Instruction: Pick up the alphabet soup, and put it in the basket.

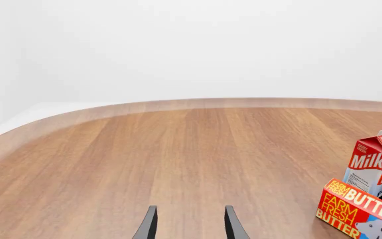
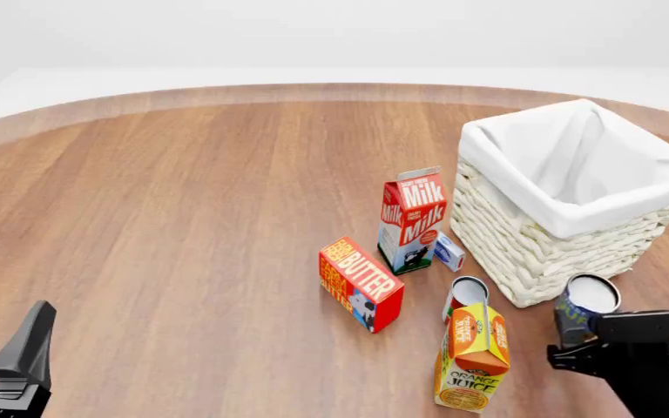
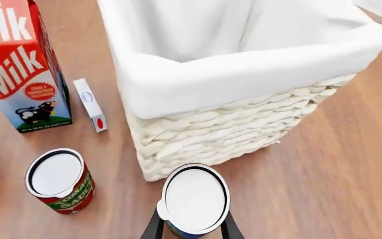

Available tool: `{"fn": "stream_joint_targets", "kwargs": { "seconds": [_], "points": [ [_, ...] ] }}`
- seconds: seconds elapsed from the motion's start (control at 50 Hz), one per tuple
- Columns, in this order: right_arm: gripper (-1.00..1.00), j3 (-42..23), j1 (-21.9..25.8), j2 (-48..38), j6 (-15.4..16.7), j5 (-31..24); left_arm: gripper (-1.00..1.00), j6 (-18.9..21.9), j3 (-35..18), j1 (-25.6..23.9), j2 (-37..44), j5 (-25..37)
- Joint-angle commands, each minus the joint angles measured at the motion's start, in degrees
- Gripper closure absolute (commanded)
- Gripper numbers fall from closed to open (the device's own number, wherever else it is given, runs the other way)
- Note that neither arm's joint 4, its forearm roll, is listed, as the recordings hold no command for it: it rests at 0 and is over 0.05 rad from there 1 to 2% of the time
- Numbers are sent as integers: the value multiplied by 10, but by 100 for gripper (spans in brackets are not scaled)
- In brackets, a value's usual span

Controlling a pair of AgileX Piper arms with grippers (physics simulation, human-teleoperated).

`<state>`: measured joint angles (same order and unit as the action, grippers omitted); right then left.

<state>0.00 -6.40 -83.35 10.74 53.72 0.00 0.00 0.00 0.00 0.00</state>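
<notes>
your left gripper (image 1: 189, 226) hangs spread, grasping nothing, over open wood; right of the red can (image 3: 59, 180), your right gripper (image 3: 192, 230) clamps the alphabet soup (image 3: 194, 199) just off the basket (image 3: 244, 74) corner

My front camera looks down from behind; my right wrist camera, close, shares its basket (image 3: 244, 79) (image 2: 567, 187).
</notes>
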Motion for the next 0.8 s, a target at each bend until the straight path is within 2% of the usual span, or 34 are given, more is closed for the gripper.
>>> {"fn": "stream_joint_targets", "kwargs": {
  "seconds": [0.02, 0.12, 0.16, 0.24, 0.26, 0.34, 0.36, 0.38, 0.5, 0.58, 0.6, 0.8],
  "points": [
    [100, 0, 6, 107, -3, -88, -100, 0, 0, 0, 0, 0],
    [100, 0, 7, 115, -3, -95, -100, 0, 0, 0, 0, 0],
    [100, 0, 13, 154, 0, -130, -100, 0, 0, 0, 0, 0],
    [100, 0, 13, 163, 0, -137, -100, 0, 0, 0, 0, 0],
    [100, 0, 16, 209, 0, -175, -100, 0, 0, 0, 0, 0],
    [100, 0, 19, 243, 1, -206, -100, 0, 0, 0, 0, 0],
    [100, 0, 22, 259, 5, -219, -100, 0, 0, 0, 0, 0],
    [100, 0, 20, 305, 9, -256, -100, 0, 0, 0, 0, 0],
    [100, 0, 28, 380, 13, -321, -100, 0, 0, 0, 0, 0],
    [100, 0, 28, 382, 13, -323, -100, 0, 0, 0, 0, 0],
    [100, 0, 37, 411, 13, -344, -100, 0, 0, 0, 0, 0],
    [100, 0, 41, 484, 17, -400, -100, 0, 0, 0, 0, 0]
  ]
}}
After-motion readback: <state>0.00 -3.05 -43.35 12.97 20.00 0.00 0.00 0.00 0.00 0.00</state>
